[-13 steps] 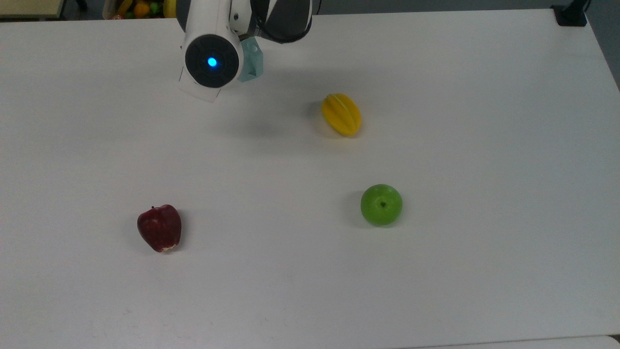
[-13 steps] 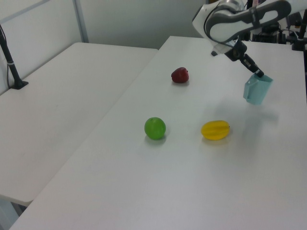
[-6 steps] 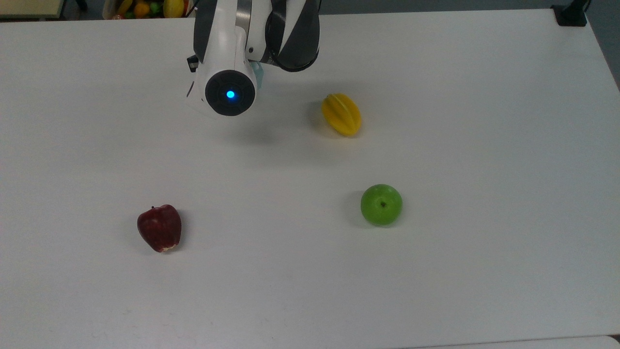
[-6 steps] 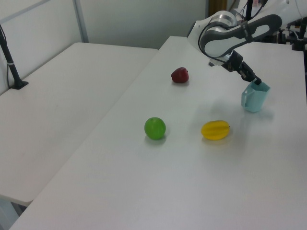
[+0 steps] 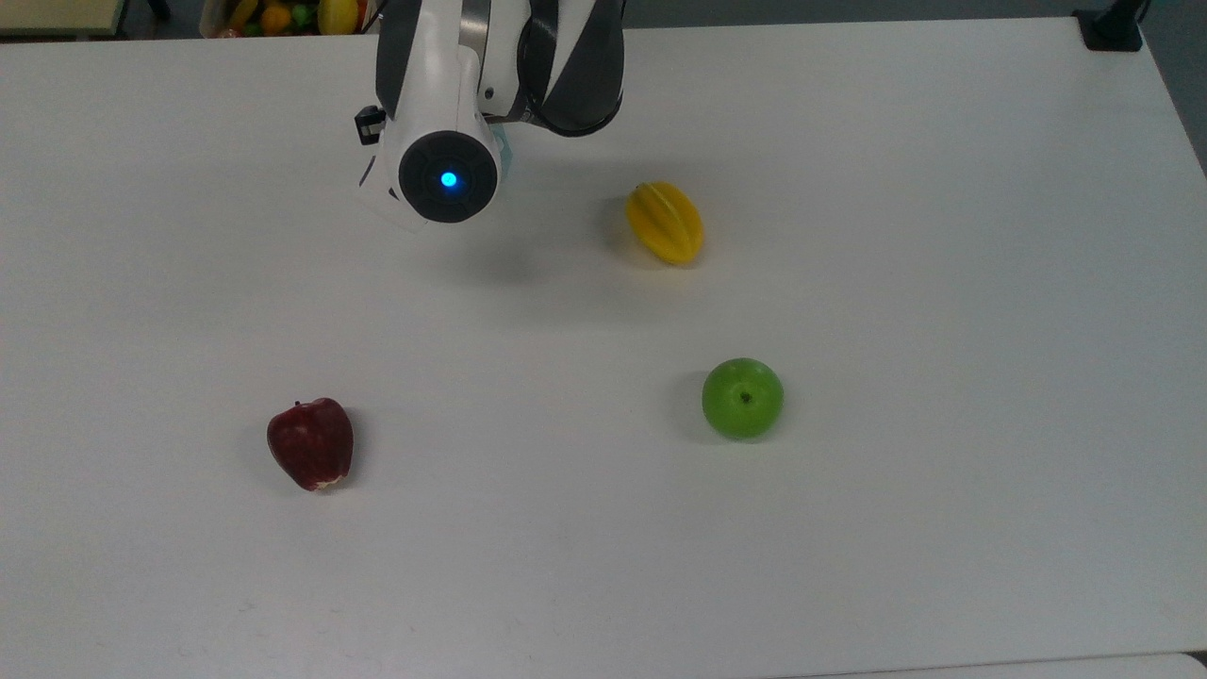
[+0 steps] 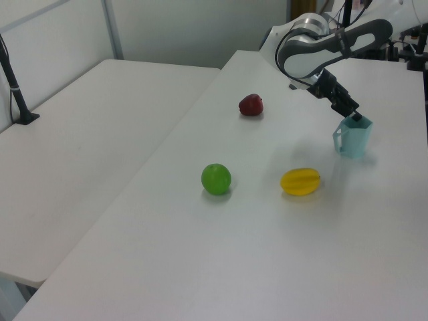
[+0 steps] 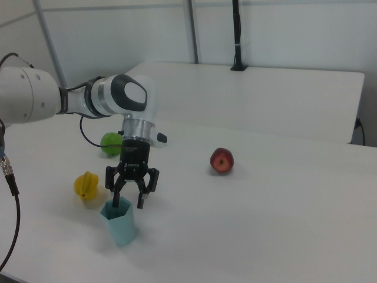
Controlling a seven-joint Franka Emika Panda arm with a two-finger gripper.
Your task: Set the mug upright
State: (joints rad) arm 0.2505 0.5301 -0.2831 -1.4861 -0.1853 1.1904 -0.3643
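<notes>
Mug [image 7: 119, 223] stands upright on the table [image 7: 283, 218], open hexagonal rim up, narrower base down. In the right view it sits at the near left, just in front of the yellow star fruit [image 7: 86, 184]; in the left view the mug [image 6: 352, 137] is at the far right, beyond the star fruit [image 6: 300, 181], handle turned toward the left view's left. In the top view a thin teal sliver of the mug [image 5: 503, 151] peeks out from under the arm near the far edge.

End effector [image 7: 128, 201] hangs directly over the rim, fingers spread apart. One finger [image 7: 116, 198] dips at or just inside the rim on the right view's left; the other hangs outside the wall on the right view's right. No firm pinch is visible, so it reads as released. I cannot tell whether a finger touches the wall.

Judgement: the uprighting itself looks done, and the step in hand is the release and retreat. To do it well:
- Keep the fingers wide so neither drags on the wall.
- Withdraw straight up along the mug's axis. A sideways move with a finger inside the rim would likely tip it, since the base is narrower than the rim.
- Rise slowly until both fingertips clear the rim, then translate away.
- Check that the base sits flat and the mug does not rock.

Red apple [image 7: 222, 160] and green apple [image 7: 109, 144] lie well apart from the mug, no obstruction to a vertical exit.
</notes>
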